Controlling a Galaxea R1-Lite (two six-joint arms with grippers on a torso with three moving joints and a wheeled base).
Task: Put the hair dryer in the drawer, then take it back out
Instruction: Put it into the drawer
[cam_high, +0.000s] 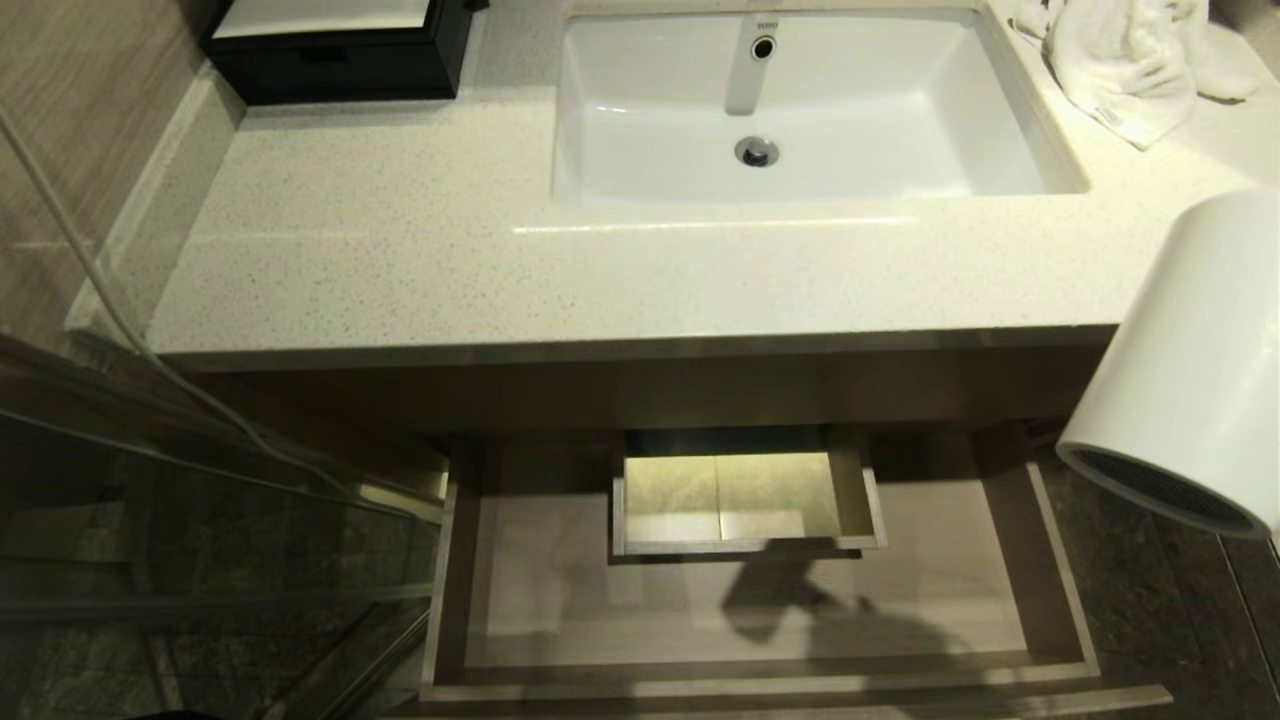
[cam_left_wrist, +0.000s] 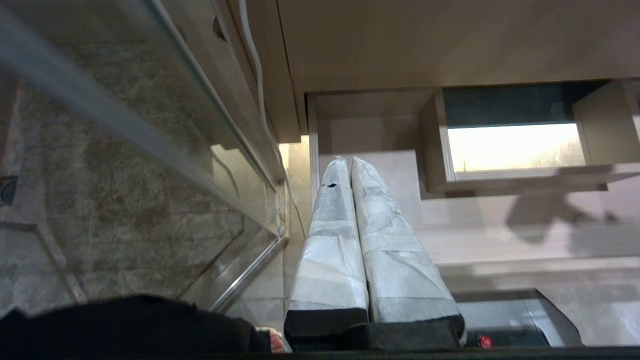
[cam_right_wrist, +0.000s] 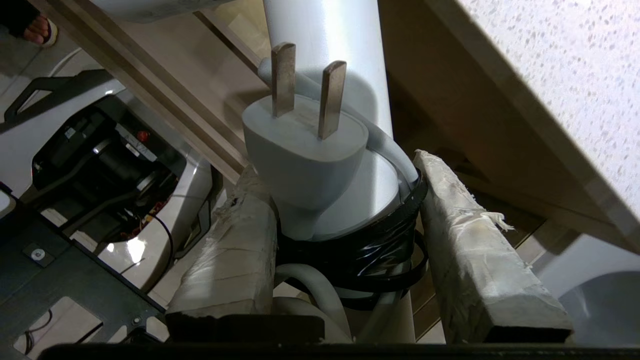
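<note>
The white hair dryer (cam_high: 1180, 370) hangs at the right edge of the head view, its dark grille facing down, in front of the counter edge and to the right of the drawer. In the right wrist view my right gripper (cam_right_wrist: 335, 170) is shut on the hair dryer's white handle (cam_right_wrist: 325, 50), where the grey cord is bound with black tape and the plug (cam_right_wrist: 300, 145) sticks up. The wood-grain drawer (cam_high: 1060, 570) stands pulled out below the counter, nothing lying in it, with a boxed hole (cam_high: 745, 500) in its floor. My left gripper (cam_left_wrist: 347, 160) is shut, parked at the drawer's left end.
A white sink (cam_high: 800, 100) is set in the speckled counter (cam_high: 400, 260). A white towel (cam_high: 1120, 60) lies at the back right and a black box (cam_high: 340, 45) at the back left. A glass panel (cam_high: 150, 520) stands to the drawer's left. A person's foot (cam_right_wrist: 37, 30) shows.
</note>
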